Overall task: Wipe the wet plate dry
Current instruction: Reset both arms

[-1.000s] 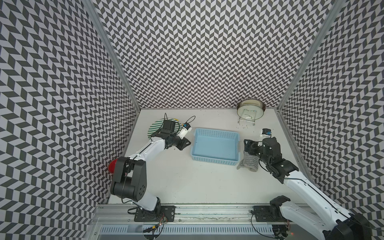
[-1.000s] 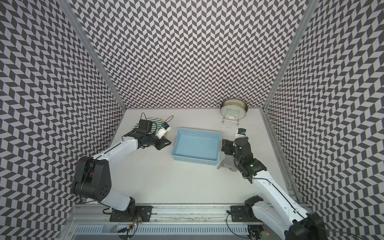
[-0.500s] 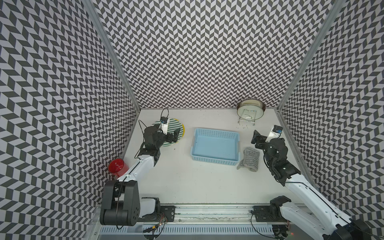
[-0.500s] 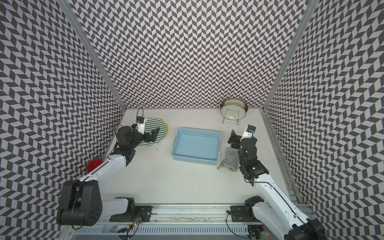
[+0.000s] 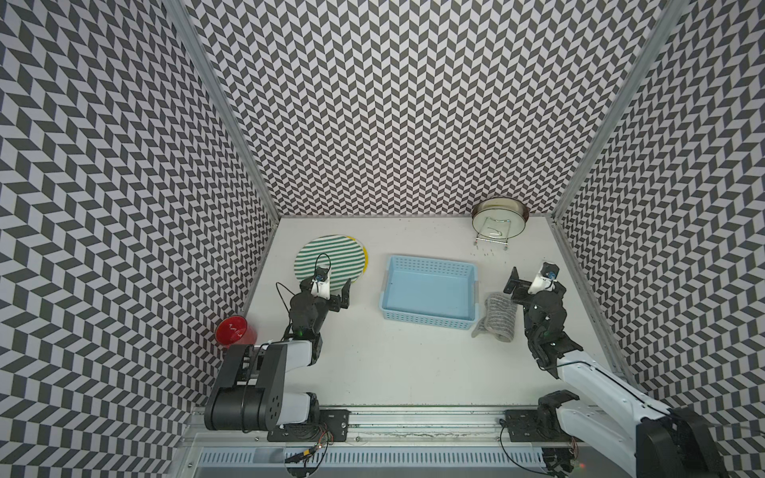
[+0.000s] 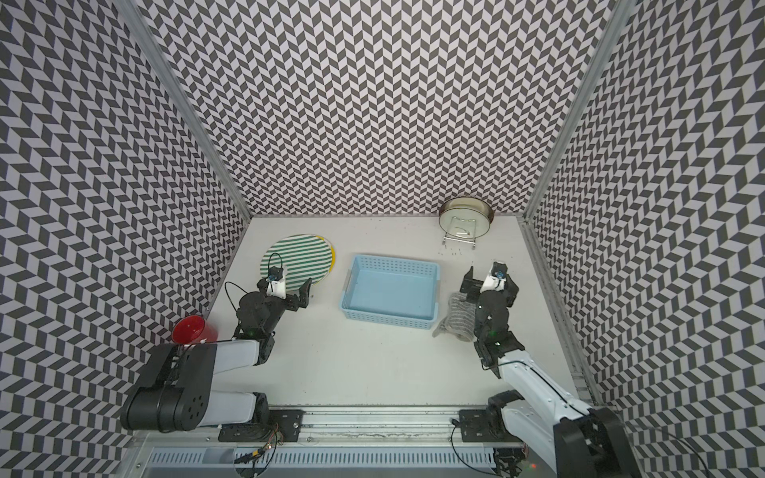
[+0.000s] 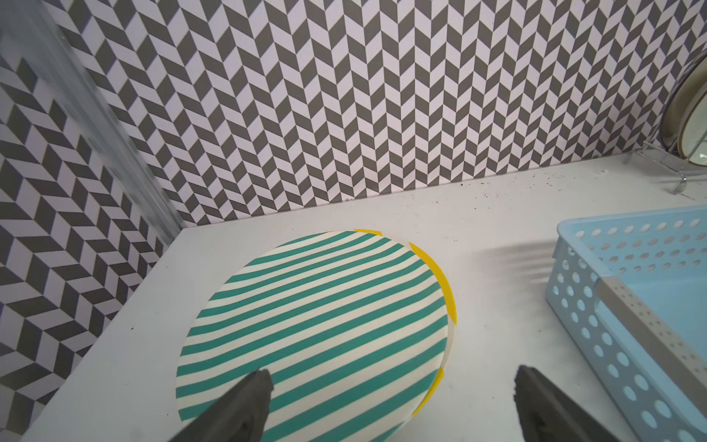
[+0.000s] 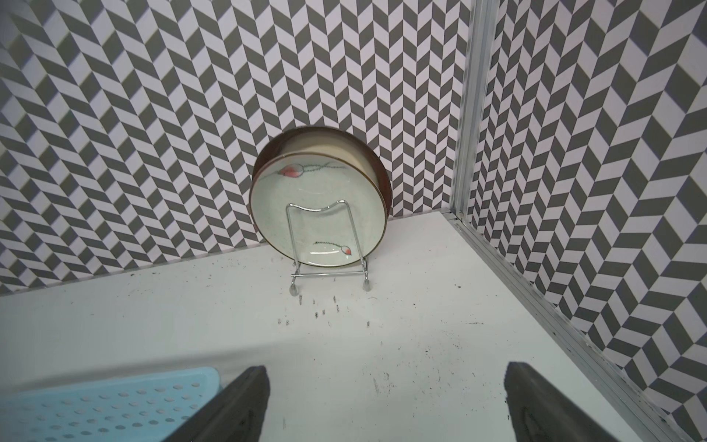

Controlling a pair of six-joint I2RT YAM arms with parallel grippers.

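Observation:
A green-striped plate (image 5: 331, 258) (image 6: 296, 258) (image 7: 317, 321) lies flat on a yellow plate (image 7: 447, 294) at the back left of the table. My left gripper (image 5: 326, 282) (image 6: 284, 284) (image 7: 393, 371) hovers open just in front of its near rim, holding nothing. A crumpled grey cloth (image 5: 499, 316) (image 6: 457, 316) lies on the table right of the blue basket. Just right of the cloth's far end, my right gripper (image 5: 536, 279) (image 6: 490, 279) (image 8: 386, 367) stands open and empty over bare table.
A blue perforated basket (image 5: 430, 261) (image 6: 395, 261) (image 7: 631, 306) (image 8: 114, 398) sits mid-table between the arms. A pale ceramic plate (image 5: 499, 215) (image 6: 465, 215) (image 8: 317, 214) leans in a wire stand (image 8: 329, 268) at the back right. A red cup (image 5: 234, 331) (image 6: 192, 330) stands by the left wall.
My left gripper opened, came off the striped plate and shifted left. My right gripper opened and shifted right; the cloth stays on the table.

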